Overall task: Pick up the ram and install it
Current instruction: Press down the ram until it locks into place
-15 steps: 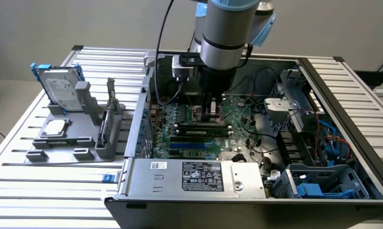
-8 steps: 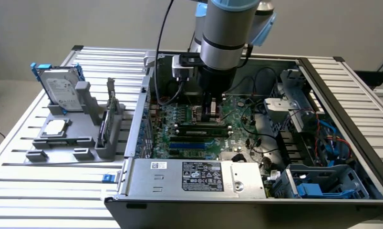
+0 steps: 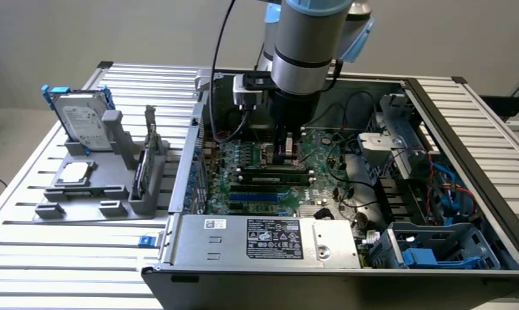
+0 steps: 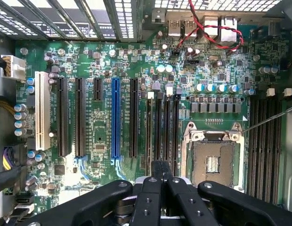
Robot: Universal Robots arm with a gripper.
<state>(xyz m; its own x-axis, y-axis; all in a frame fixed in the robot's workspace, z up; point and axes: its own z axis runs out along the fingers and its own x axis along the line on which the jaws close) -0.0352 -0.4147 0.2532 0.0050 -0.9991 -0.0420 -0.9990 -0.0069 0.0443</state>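
In the exterior view my gripper point(image 3: 285, 155) hangs low inside the open computer case, over the green motherboard point(image 3: 242, 161). Its fingers are shut with nothing between them. Just in front of the fingertips a long, thin dark stick, the ram point(image 3: 275, 175), stands on edge along the black memory slots. In the wrist view my gripper point(image 4: 161, 165) points down at those memory slots point(image 4: 162, 127), its two black fingers pressed together. I cannot pick the ram out from the slots in that view.
An empty processor socket point(image 4: 214, 157) lies beside the slots. A grey parts tray point(image 3: 95, 194) on the exterior view's left holds a hard drive point(image 3: 83, 119), a square silver chip point(image 3: 74, 173) and an upright card point(image 3: 147, 161). The power supply point(image 3: 268, 239) and cables crowd the case.
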